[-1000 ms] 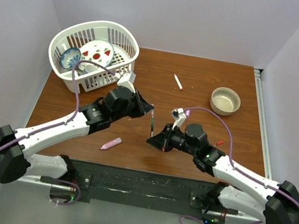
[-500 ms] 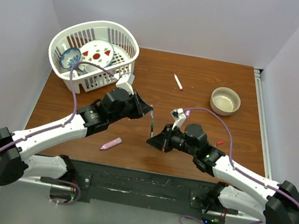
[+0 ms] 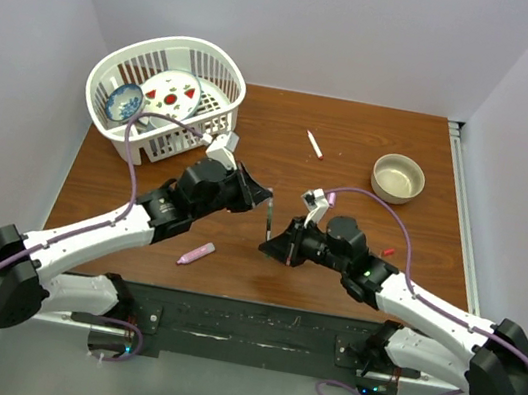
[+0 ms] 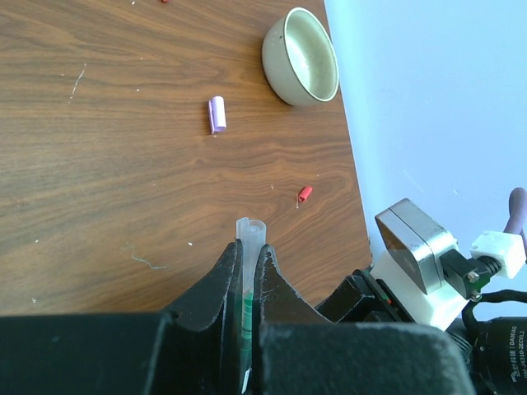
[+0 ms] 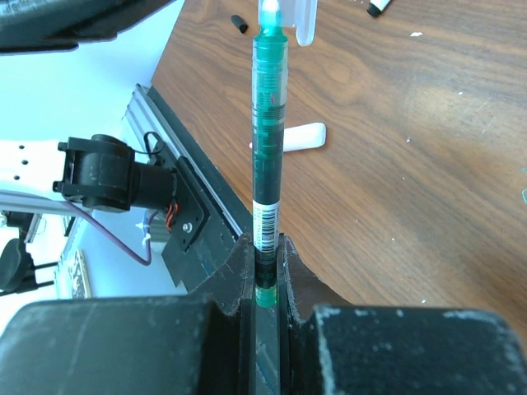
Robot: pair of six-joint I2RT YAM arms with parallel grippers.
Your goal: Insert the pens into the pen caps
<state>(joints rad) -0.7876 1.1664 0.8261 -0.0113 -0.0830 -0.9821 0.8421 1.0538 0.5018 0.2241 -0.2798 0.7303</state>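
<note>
The brown wood table [image 3: 333,270] sits in a pale-walled booth [image 3: 303,22], with walls close on the left, far and right sides and a metal rail [image 3: 463,190] along the right edge. The far middle and the near right of the table are mostly bare, and both arms meet over the centre. The left claw [image 4: 246,255] is closed on a clear cap [image 4: 251,229]. The right claw [image 5: 265,247] grips the green-barrelled pen [image 5: 268,148] at its lower end, holding it up off the wood with its tip at that cap. A white basket [image 3: 226,75] with a patterned plate [image 3: 172,91] and a small blue bowl [image 3: 123,101] fills the far left corner, just beside the left arm. A beige bowl [image 3: 395,195] stands far right. The white pen with a red end [image 3: 314,144] lies beyond the claws. The pink marker [image 3: 196,253] lies near the front edge under the left arm. A red cap [image 3: 389,251] rests beside the right arm, and a pink cap [image 4: 216,113] and a dark cap [image 5: 238,23] lie loose on the wood.
</note>
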